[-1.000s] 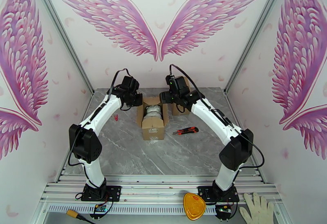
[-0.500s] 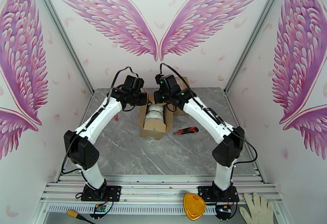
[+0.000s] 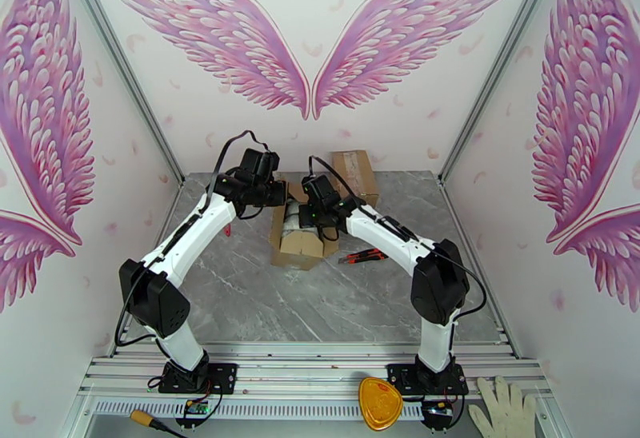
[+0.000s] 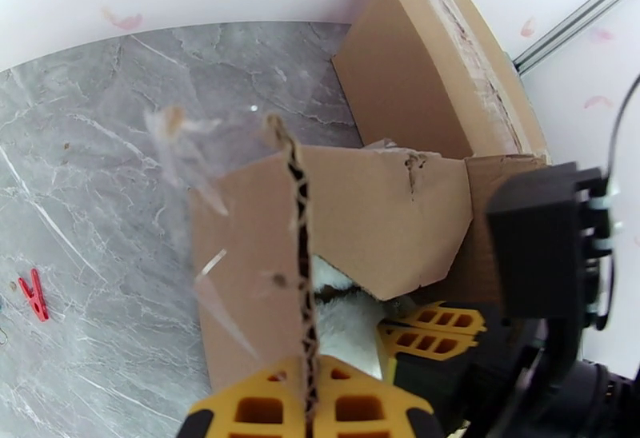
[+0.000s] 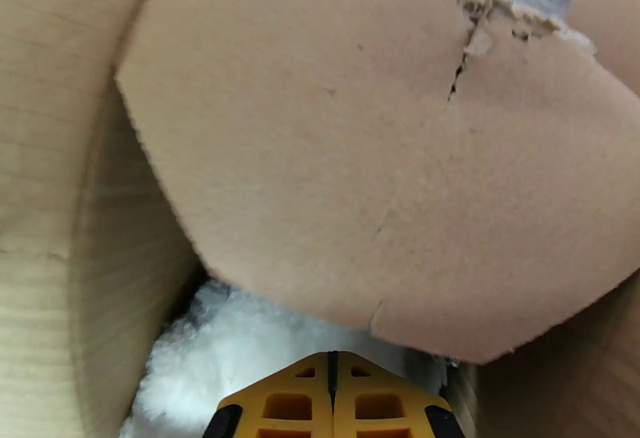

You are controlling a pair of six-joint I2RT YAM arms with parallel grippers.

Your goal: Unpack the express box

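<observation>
The open brown express box (image 3: 302, 245) stands mid-table with a white fluffy item (image 3: 297, 213) inside. My left gripper (image 3: 278, 193) is at the box's left side, shut on the edge of the upright left flap (image 4: 301, 216); its yellow fingers (image 4: 264, 408) clamp the corrugated edge. My right gripper (image 3: 314, 213) reaches down into the box from the right and is shut. Its fingertips (image 5: 360, 400) meet at the white fluffy item (image 5: 216, 328), under a torn flap (image 5: 360, 152). Whether any fluff is pinched between them I cannot tell.
A second, taped cardboard box (image 3: 354, 172) stands at the back against the wall. A red-and-black utility knife (image 3: 364, 256) lies right of the open box, a small red clip (image 3: 227, 230) lies to its left. An orange tool (image 3: 379, 403) and a white glove (image 3: 504, 408) lie by the arm bases.
My right arm swung left from beside the back box and down into the open box, and its jaws went from open to shut. The open box shifted slightly; the left gripper kept the flap.
</observation>
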